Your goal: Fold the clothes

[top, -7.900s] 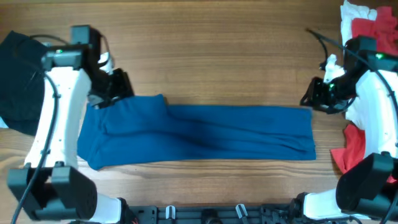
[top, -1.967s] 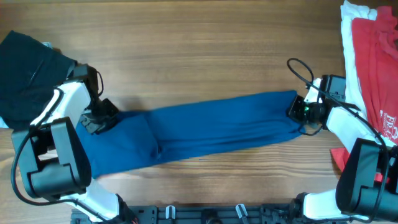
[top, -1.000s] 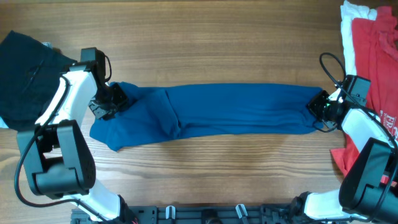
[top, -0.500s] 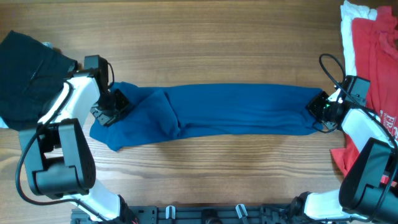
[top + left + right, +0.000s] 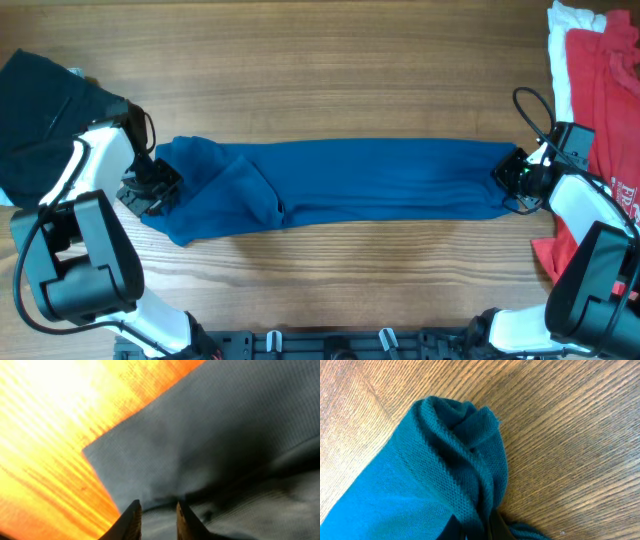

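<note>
The blue shirt [image 5: 360,180] lies folded into a long narrow band across the wooden table [image 5: 330,70], pulled out between the two grippers. The left gripper [image 5: 150,190] sits at one end of the band. In the left wrist view its fingers [image 5: 131,517] stand close together with a narrow gap, and a dark crease of cloth runs into that gap, but it is opening, not clamped on the shirt. Ahead of those fingertips a flat layer of the shirt ends in a corner, with bare wood beyond it. Near this gripper the cloth is wider and lumpy, with a loose flap folded over.

The right gripper [image 5: 515,175] is at the opposite end. Its fingers [image 5: 496,527] are pinched on a bunched, ribbed fold of the shirt, which curls up just beyond the tips and ends on bare wood.

Behind the left arm, away from the shirt, lies a black garment [image 5: 40,110]. Past the right gripper, at the table's edge, a red tee [image 5: 600,90] lies over a white garment [image 5: 565,25], both apart from the blue shirt.
</note>
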Tool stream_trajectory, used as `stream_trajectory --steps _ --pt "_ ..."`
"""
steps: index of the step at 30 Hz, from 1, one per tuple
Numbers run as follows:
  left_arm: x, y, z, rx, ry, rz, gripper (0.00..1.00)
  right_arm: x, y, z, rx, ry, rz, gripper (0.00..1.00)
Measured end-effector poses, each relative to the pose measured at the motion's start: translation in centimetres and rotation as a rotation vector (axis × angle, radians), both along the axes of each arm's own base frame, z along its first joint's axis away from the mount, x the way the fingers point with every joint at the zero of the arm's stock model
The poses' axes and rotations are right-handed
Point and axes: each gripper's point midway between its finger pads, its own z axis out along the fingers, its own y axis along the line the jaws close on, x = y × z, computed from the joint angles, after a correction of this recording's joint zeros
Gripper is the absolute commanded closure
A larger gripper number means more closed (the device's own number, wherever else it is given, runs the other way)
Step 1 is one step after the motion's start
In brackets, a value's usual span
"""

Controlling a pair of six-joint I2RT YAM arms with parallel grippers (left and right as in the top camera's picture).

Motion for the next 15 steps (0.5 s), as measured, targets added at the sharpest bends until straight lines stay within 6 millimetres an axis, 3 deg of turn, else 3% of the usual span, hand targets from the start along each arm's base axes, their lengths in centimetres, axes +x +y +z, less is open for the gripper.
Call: stream_trajectory --steps 4,7,9,11,15 --pt "-1.9 -0.5 1.1 -0.023 0.081 -0.014 0.80 0.0 0.0 0.0 0.000 0.002 0.000 0.95" --pt "0.2 -1.9 4.7 -0.035 -0.075 -0.083 0.80 0.0 0.0 0.0 0.000 0.002 0.000 0.95" --pt "1.9 -3.8 7.2 -0.041 -0.197 -0.172 0.79 -0.1 0.0 0.0 0.000 0.003 0.000 0.95" --pt "2.9 -7.4 8.7 -0.063 -0.271 -0.309 0.78 -0.1 0.0 -0.1 -0.002 0.006 -0.001 0.95" --pt "2.1 -13.9 7.9 -0.117 -0.239 -0.523 0.72 -0.3 0.0 -0.2 -0.003 0.015 0.001 0.94"
